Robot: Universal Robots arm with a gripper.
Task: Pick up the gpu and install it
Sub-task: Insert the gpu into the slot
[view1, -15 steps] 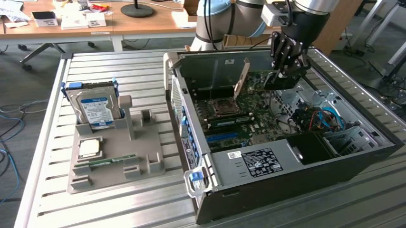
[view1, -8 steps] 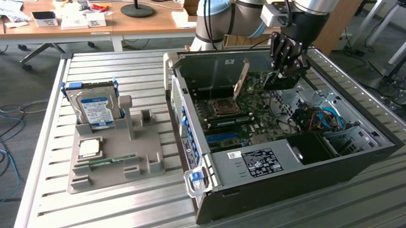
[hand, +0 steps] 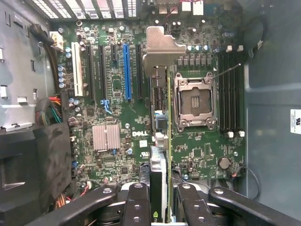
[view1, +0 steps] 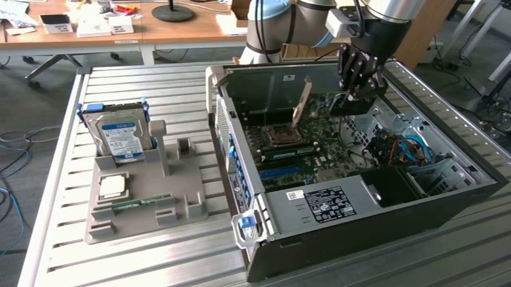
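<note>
The gpu [hand: 160, 165] is clamped between my gripper's fingers [hand: 138, 202]. In the wrist view I see it edge-on, with its green board, black cooler and silver end bracket [hand: 162, 47]. It hangs over the green motherboard [hand: 117, 108], between the blue slot [hand: 127, 70] and the open CPU socket [hand: 195, 101]. In the exterior view my gripper [view1: 355, 98] reaches down into the open computer case [view1: 359, 203], with the gpu [view1: 350, 107] showing as a dark block under it. I cannot tell whether the card touches a slot.
A grey fixture tray [view1: 183, 191] lies on the slatted table at the exterior view's left. It holds an upright hard drive [view1: 119, 134], a CPU [view1: 112, 186] and a memory stick [view1: 140, 203]. Case walls, a black shroud [hand: 33, 160] and cables [view1: 407, 149] ring the motherboard.
</note>
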